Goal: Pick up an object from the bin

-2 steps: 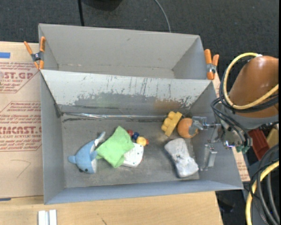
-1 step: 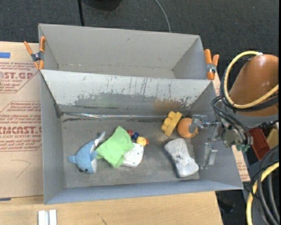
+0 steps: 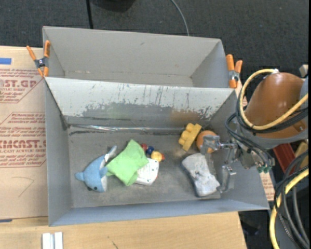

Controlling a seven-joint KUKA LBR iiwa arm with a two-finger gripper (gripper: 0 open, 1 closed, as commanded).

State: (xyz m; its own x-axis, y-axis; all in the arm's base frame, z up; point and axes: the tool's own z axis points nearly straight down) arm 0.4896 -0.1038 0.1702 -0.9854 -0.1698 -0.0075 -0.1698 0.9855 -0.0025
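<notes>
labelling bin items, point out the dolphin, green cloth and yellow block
dolphin (image 3: pixel 95 174), camera view, on its blue body
green cloth (image 3: pixel 128 162), camera view, on its middle
yellow block (image 3: pixel 189 137), camera view, on its top face

Grey metal bin (image 3: pixel 56 154): sloped walls, back wall scuffed and streaked. Flat floor carries six loose things in two groups, well apart.
Left group: blue plush dolphin (image 3: pixel 94 174) lying on side, nose toward front-left corner. Green cloth (image 3: pixel 126 162) overlaps its tail end. White toy (image 3: pixel 149 173) with red and yellow bits partly under cloth's right edge.
Right group: grey-white lump (image 3: pixel 199 175) near front wall. Yellow block (image 3: pixel 189 136) at foot of back wall. Orange ball (image 3: pixel 207 138) touching block's right side.
</notes>
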